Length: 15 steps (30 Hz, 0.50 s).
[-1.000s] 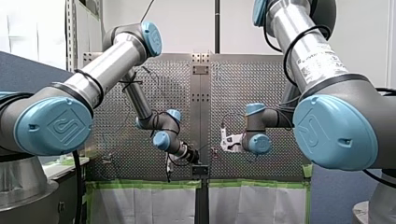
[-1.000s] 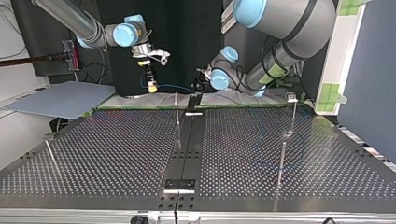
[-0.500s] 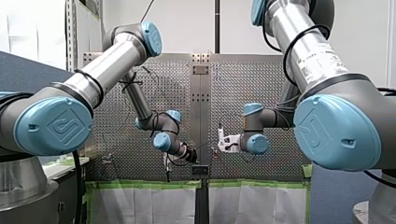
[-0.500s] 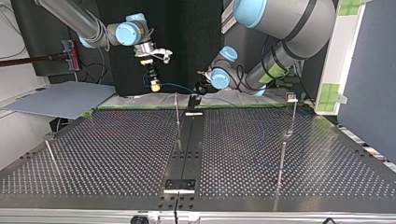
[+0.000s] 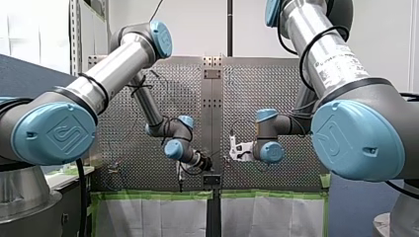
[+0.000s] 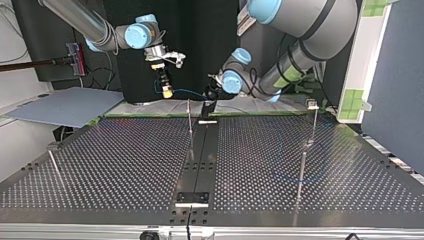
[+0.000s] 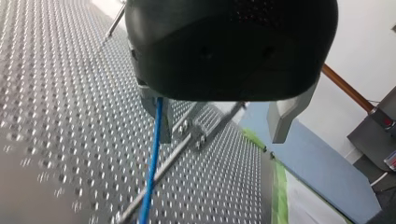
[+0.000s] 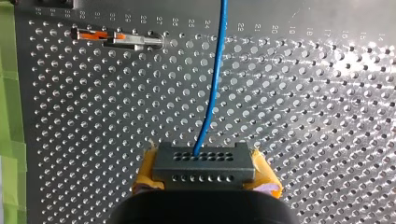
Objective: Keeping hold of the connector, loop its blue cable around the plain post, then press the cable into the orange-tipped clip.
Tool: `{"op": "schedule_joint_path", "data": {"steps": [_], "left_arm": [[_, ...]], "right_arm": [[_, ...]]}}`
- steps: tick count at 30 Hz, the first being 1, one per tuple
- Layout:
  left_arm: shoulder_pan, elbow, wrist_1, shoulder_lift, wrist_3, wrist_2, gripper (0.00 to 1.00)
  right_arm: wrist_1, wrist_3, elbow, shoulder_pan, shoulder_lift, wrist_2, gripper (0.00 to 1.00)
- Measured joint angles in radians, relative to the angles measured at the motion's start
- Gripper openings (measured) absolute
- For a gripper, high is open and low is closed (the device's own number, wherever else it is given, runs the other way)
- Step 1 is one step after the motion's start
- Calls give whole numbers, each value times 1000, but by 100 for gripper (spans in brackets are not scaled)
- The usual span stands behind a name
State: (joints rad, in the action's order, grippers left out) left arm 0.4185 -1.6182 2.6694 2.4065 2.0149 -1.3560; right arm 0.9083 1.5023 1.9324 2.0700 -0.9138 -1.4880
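Right end effector (image 8: 204,173): clamped on the connector, one yellow pad (image 8: 145,170) on each side of it. In the top view it hangs in the upper left of the frame, above the far edge of the desk.
Connector (image 8: 204,161): a dark grey block with rows of small holes, held off the desk between the pads.
Cable (image 8: 215,79): blue. It leaves the connector's holed face and runs straight on ahead of the right end effector over the desk. In the top view it spans the short gap between the two end effectors, upper middle of the frame.
Left end effector (image 7: 220,139): black body, with metal fingers (image 7: 285,116) standing wide apart. The cable passes right beside the inner face of one finger, well apart from the other. Whether it touches that finger I cannot tell.
Clip (image 8: 116,37): orange-tipped, ahead of the right end effector and off to one side of the cable, well apart from it.
Middle post (image 6: 190,120): thin and upright, in the upper middle of the top view, just below both end effectors. The cable is not round it.
Other posts: two in the right half of the top view and one at lower left.
Desk (image 8: 327,93): perforated metal.
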Motion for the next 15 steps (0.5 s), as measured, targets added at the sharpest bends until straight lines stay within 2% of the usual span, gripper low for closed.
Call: {"op": "schedule_joint_path", "data": {"steps": [8, 15], "left_arm": [[67, -1, 6, -34, 1, -65, 100], [99, -9, 7, -36, -11, -138, 100]], "right_arm": [[0, 1, 0, -1, 0, 0, 0], [0, 2, 0, -3, 0, 0, 0]]}}
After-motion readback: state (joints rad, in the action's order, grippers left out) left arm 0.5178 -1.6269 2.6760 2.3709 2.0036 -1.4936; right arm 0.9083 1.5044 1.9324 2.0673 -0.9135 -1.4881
